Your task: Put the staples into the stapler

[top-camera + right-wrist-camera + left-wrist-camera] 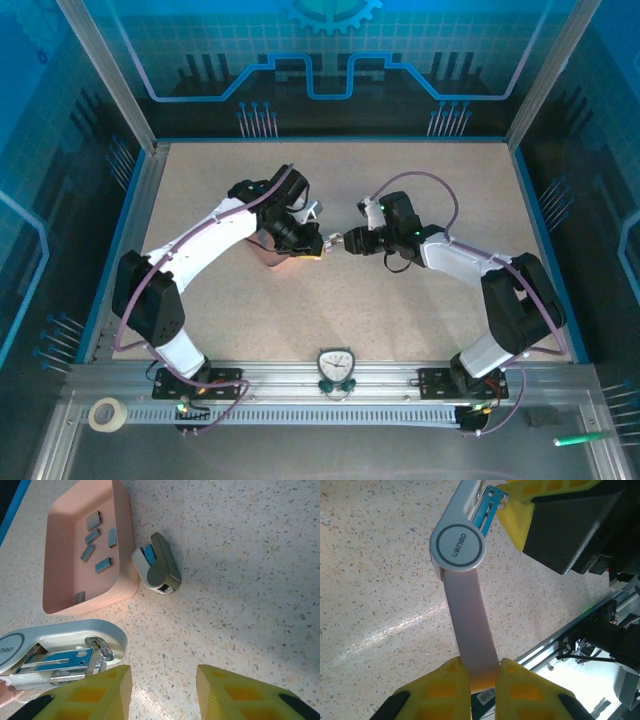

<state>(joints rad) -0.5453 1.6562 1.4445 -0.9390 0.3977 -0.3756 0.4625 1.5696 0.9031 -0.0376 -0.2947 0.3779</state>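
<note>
Left end effector (481, 672) grips the stapler (457, 547), its pink tip hidden; right end effector (164, 680) stands parted.

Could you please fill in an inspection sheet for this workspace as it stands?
Surface: speckled beige table, no spills seen.
Job's things: stapler open, blue magazine showing; staples loose in pink tray.
Clutter: grey gadget beside tray; tape roll, dial, green pen at front edge.
Pincers: left pincer shut on stapler's pink arm; right pincer open, beside stapler.
Cables: purple cables along both arms, no snags seen.
Surroundings: blue-panelled enclosure.
</note>
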